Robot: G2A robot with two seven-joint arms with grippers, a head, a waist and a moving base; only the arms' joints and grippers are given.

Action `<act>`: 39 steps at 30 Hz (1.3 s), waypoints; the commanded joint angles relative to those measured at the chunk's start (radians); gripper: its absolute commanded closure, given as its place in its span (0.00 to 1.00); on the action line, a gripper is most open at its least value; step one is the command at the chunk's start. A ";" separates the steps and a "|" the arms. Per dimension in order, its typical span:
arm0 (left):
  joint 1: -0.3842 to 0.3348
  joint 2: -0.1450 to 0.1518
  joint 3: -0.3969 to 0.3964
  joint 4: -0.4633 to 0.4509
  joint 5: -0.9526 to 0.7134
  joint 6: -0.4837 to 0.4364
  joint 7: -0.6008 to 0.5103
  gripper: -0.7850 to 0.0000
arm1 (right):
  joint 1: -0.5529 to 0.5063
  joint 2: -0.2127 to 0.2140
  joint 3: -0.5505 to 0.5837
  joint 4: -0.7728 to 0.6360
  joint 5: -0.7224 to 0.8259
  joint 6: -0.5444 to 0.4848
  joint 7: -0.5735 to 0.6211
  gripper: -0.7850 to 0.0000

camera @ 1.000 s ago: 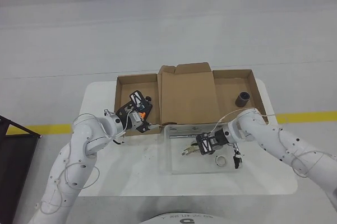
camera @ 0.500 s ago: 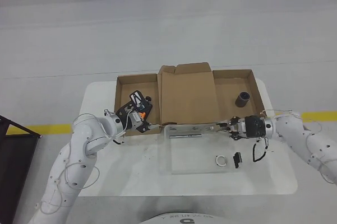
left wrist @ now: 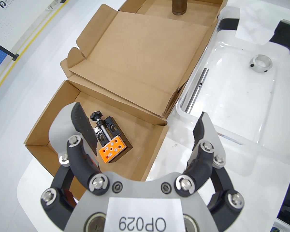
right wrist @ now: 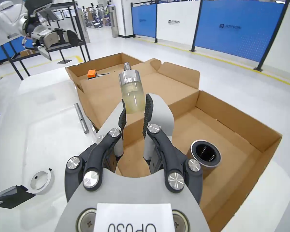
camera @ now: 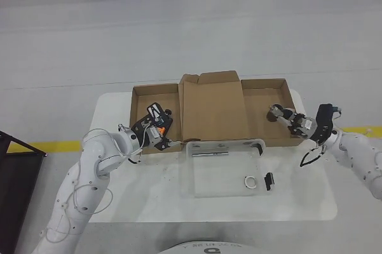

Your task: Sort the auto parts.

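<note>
R fingers (right wrist: pixel 148 114) pinch only the end of the peg (right wrist: pixel 131 88), so it may slip & hit the tube (right wrist: pixel 205 155) in the box (right wrist: pixel 236 121); L fingers (left wrist: pixel 83 126) wide open, empty.

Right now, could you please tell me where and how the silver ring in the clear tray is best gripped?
Grip the silver ring across its outer rim, coming straight down. It lies flat on the floor of the clear tray, hole upward, apart from the walls and the rod, so both sides look free; a sideways approach would likely hit a wall.
</note>
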 commanded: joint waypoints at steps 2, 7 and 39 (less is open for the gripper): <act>0.000 0.000 0.000 0.000 0.000 0.000 0.000 0.00 | 0.025 -0.031 -0.014 0.068 0.007 -0.017 0.051 1.00; 0.000 0.000 0.000 0.000 0.000 0.000 0.000 0.00 | 0.066 -0.081 -0.031 0.135 0.035 0.007 0.184 1.00; 0.000 0.000 0.000 0.000 0.000 0.000 0.000 0.00 | -0.049 -0.105 0.097 0.085 -0.130 0.124 0.016 0.00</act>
